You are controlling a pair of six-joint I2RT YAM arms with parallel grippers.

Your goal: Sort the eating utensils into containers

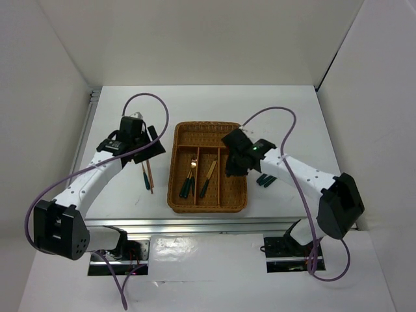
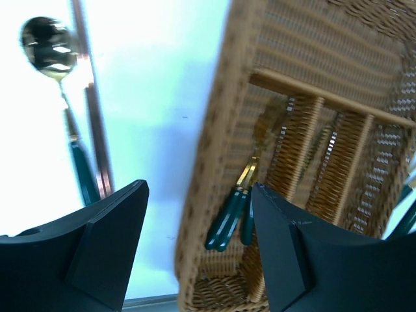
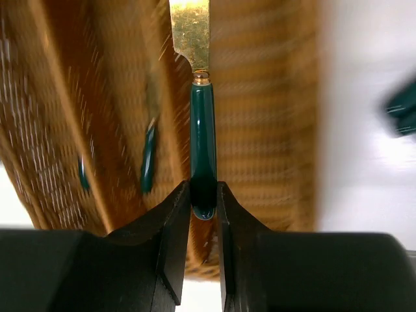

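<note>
The wicker tray (image 1: 208,209) lies mid-table, with teal-handled utensils in its left slot (image 1: 188,180) and one in the middle slot (image 1: 208,179). My right gripper (image 1: 231,169) hangs over the tray's right side, shut on the end of a teal handle (image 3: 203,140) with a gold head (image 3: 190,29) pointing away. The left gripper (image 1: 155,144) hovers open and empty between the tray's left wall (image 2: 208,169) and a gold-headed spoon (image 2: 49,52) lying beside the reddish-brown chopsticks (image 2: 91,110) on the table. Teal handles (image 2: 231,218) show in the nearest slot.
Two dark teal pieces (image 1: 265,180) lie on the table right of the tray, seen blurred in the right wrist view (image 3: 403,110). A metal rail runs along the table's near edge (image 1: 195,224). White walls stand on three sides.
</note>
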